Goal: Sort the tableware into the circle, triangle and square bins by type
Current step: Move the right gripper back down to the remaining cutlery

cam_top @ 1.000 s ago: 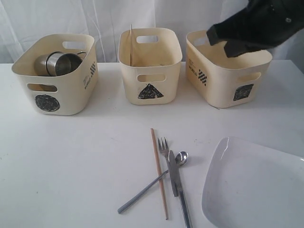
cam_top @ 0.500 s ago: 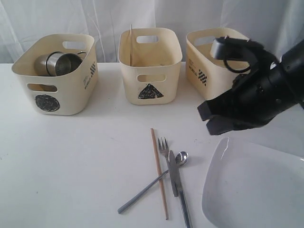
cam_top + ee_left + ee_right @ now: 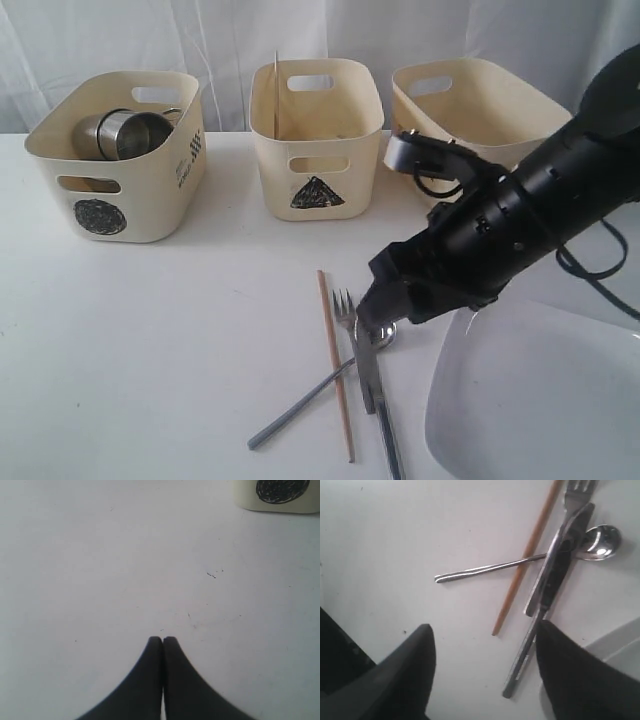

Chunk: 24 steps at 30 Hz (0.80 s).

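Circle bin: holds a steel mug lying on its side. A second steel shape is pressed against it, probably the other mug.
Triangle bin: one wooden chopstick stands against the inner wall. The rest of its floor is hidden from me.
Square bin: nothing shows above the rim, and the floor is out of sight, so I cannot tell what it holds.
Bowls: none visible on the desk. They may already be binned, but this is unconfirmed.
Left on desk: loose chopstick, fork, knife and spoon in one crossed cluster. The knife lies along the fork, and the spoon handle crosses the loose chopstick.
Plate: the large white square plate lies flat just beside the cluster, unsorted.
Right claw: jaws spread wide and empty, poised over the cutlery cluster with the knife handle between its fingers in the wrist view.
Left claw: tips pressed together with nothing between them, over bare desk near the circle bin.
Progress (judgement): about halfway. The mugs and one chopstick are sorted. Four utensils and the plate remain.
Step in hand (judgement): picking one utensil out of the cluster for the triangle bin.
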{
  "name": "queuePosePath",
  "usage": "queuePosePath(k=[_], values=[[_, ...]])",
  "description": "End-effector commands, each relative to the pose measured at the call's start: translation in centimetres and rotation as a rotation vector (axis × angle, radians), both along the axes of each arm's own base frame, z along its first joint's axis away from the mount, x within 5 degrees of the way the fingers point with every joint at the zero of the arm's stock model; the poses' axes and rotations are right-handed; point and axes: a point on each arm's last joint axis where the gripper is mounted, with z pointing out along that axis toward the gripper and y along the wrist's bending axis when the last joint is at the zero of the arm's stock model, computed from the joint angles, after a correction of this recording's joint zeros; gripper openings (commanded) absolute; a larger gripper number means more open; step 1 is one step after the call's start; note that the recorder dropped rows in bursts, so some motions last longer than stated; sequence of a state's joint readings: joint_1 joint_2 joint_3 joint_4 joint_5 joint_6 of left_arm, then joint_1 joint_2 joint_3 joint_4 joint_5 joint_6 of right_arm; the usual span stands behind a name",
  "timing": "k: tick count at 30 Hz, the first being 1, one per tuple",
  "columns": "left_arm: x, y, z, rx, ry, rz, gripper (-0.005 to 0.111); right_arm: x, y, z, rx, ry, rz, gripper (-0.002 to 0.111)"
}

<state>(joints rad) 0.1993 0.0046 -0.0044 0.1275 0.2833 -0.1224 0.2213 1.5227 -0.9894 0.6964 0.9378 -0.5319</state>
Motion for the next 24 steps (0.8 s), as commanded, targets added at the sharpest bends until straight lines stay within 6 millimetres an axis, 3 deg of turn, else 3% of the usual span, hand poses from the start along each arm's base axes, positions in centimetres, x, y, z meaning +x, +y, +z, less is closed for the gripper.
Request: queuePosePath(k=[1,6,17,24], values=[[0.0,0.0,-0.1,0.0,-0.001,-0.005,0.0,-0.2,2.6,-1.0,0.065,0.046,0.056,0.057],[0.0,0.0,-0.1,0.0,-0.001,-0.005,0.0,0.5,4.4,-2.2,0.029,0.041,0.147,0.057],[0.0,0.0,-0.1,0.0,-0.001,-0.005,0.0,4.3,3.8,-2.2,-0.189,-0.054,0.12,0.053],[0.0,0.0,-0.1,0.0,-0.001,-0.005,0.0,5.3,3.3,-5.2,-0.297,0.032,0.056,0.053]])
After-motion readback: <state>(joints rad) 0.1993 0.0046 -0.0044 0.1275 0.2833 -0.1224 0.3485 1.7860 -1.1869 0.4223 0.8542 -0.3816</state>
